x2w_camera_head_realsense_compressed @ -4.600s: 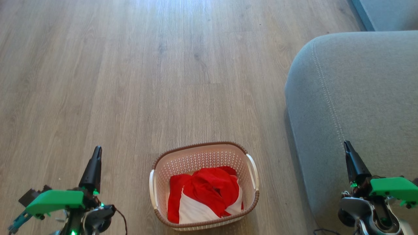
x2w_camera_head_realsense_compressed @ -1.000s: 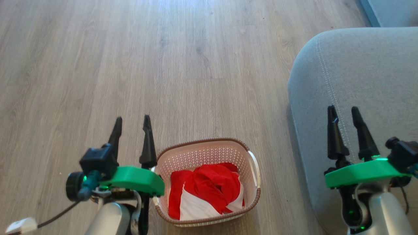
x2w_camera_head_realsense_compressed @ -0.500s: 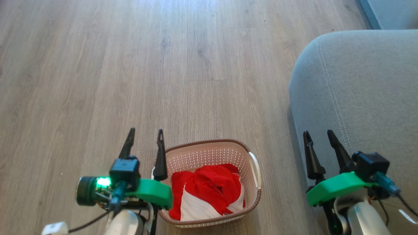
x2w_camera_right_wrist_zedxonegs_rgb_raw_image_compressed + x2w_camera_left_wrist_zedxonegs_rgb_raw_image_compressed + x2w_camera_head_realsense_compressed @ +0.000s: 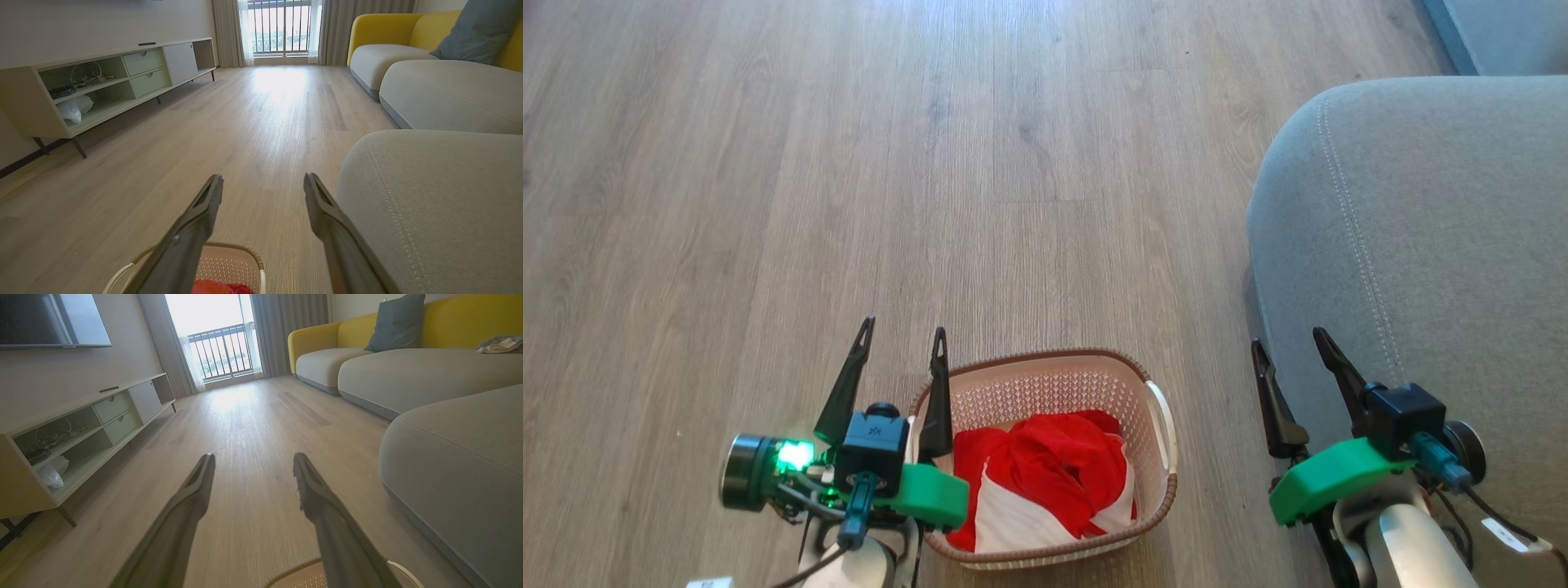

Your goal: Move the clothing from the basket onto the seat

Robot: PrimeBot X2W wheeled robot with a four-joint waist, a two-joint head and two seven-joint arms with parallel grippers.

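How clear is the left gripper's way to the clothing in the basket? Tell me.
Probably yes: the left gripper, open, hangs by the basket, and the clothing lies uncovered inside.

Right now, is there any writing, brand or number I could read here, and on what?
No text here can be read.
Pale mark on the black block at the left wrist: too small.
White tag by the right arm: blurred.
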